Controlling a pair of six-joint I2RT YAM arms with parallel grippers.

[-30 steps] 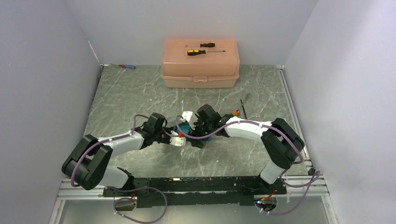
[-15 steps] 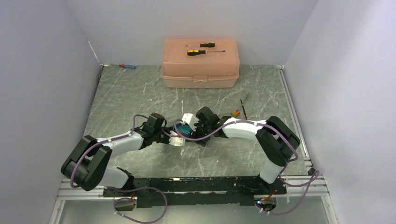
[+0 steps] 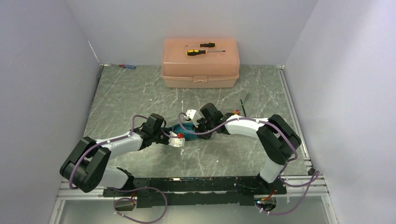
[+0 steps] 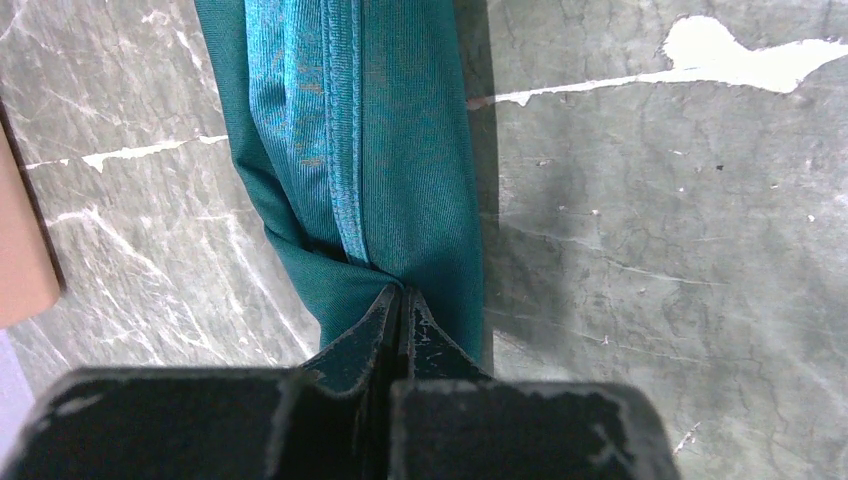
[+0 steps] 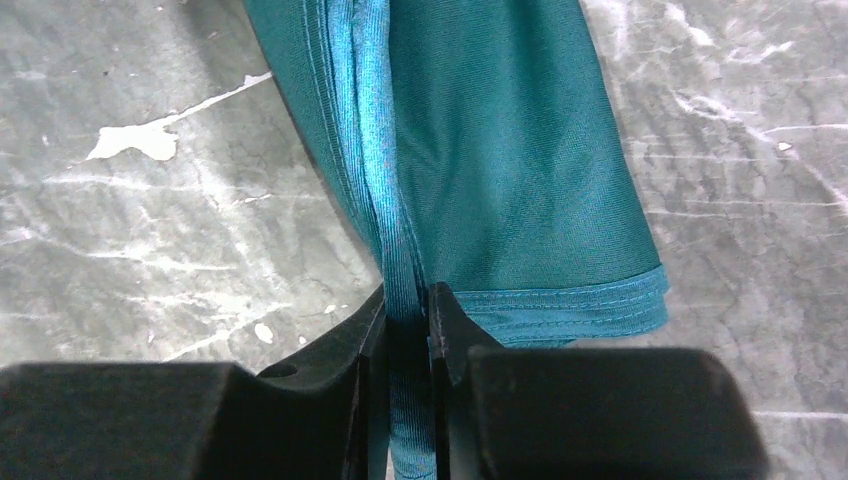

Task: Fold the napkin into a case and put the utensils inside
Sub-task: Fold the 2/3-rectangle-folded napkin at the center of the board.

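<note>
Two grips on napkin (image 4: 410,150) | left claw (image 4: 400,305) clenched on fold | right claw (image 5: 408,305) seemingly clenched on hem

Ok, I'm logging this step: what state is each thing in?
left tool, shut on the napkin
right tool, shut on the napkin
napkin, folded into a narrow strip, pinched by both tools
peach box, lid closed, two screwdrivers lying on it
blue screwdriver, lying loose on the table
</note>
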